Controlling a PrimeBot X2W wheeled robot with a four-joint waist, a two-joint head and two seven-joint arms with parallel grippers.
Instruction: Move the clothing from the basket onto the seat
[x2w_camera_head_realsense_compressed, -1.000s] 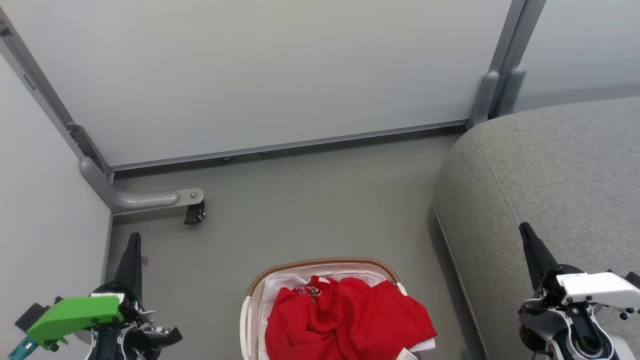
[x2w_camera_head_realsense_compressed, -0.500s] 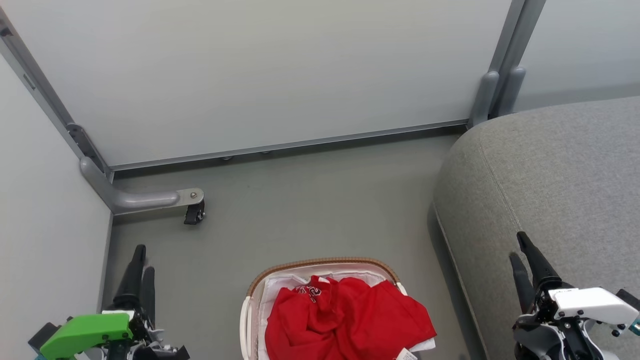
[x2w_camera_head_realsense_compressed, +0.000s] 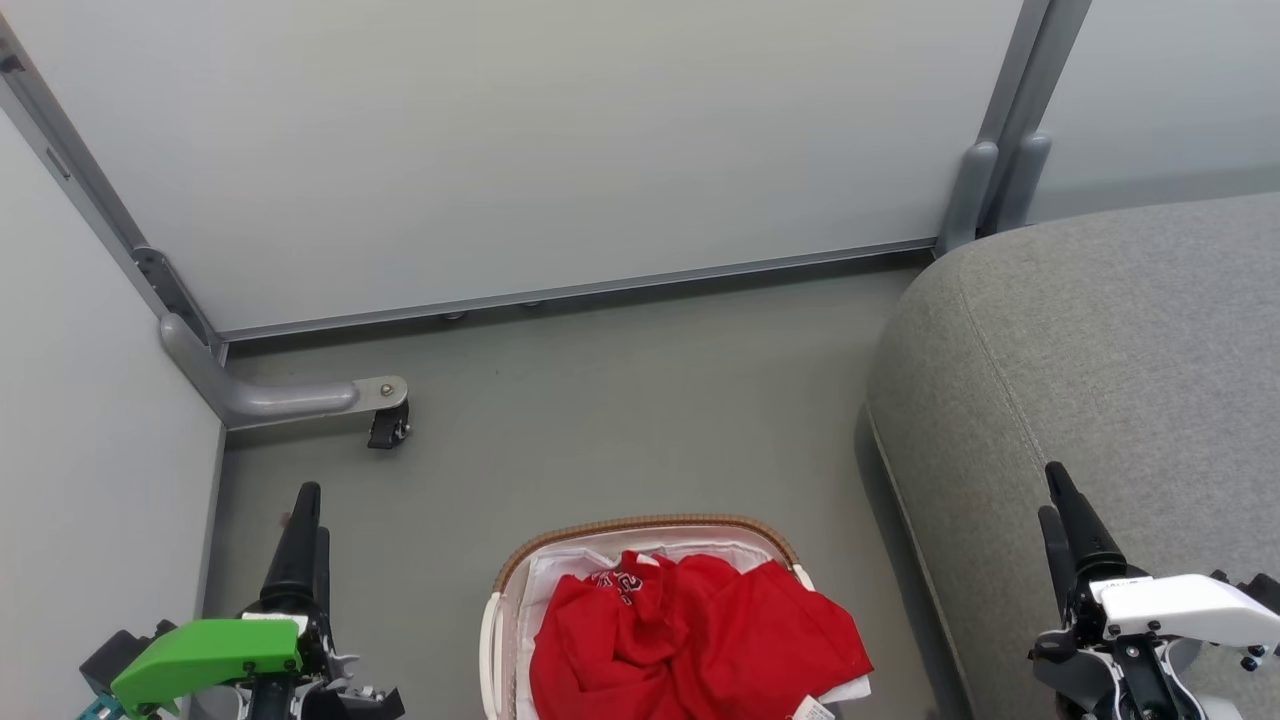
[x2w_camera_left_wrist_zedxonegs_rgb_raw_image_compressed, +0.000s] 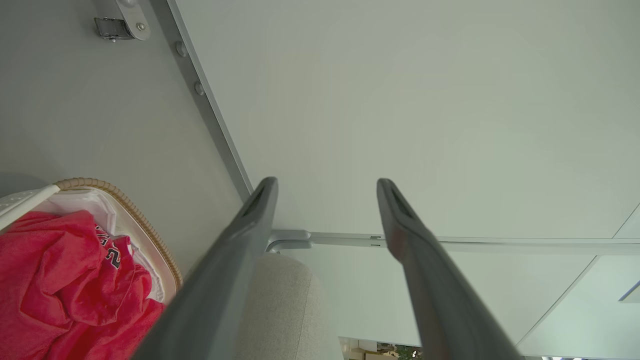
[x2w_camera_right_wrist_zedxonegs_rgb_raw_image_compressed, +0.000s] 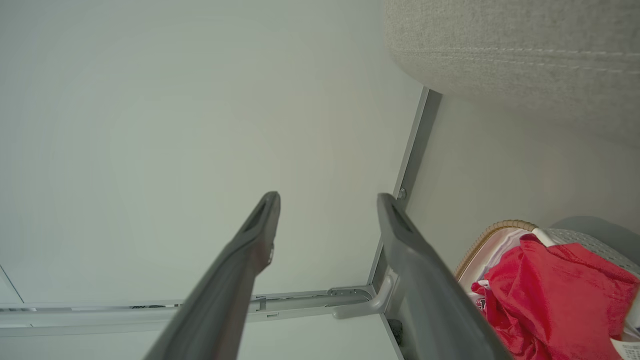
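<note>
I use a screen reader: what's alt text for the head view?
Red clothing fills a white basket on the floor, bottom centre. The grey seat lies to its right; the left gripper and right gripper flank the basket, open and empty.

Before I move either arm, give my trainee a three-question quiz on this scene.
1. Pick one: the bright red fabric clothing lies in A) the oval white plastic basket with a brown woven rim, B) a cardboard box.
2. True or false: the light grey upholstered seat is to the robot's right of the basket.
3. Fill in: the left gripper and right gripper both have jaws ___.
Key: 1 A; 2 true; 3 open.
</note>
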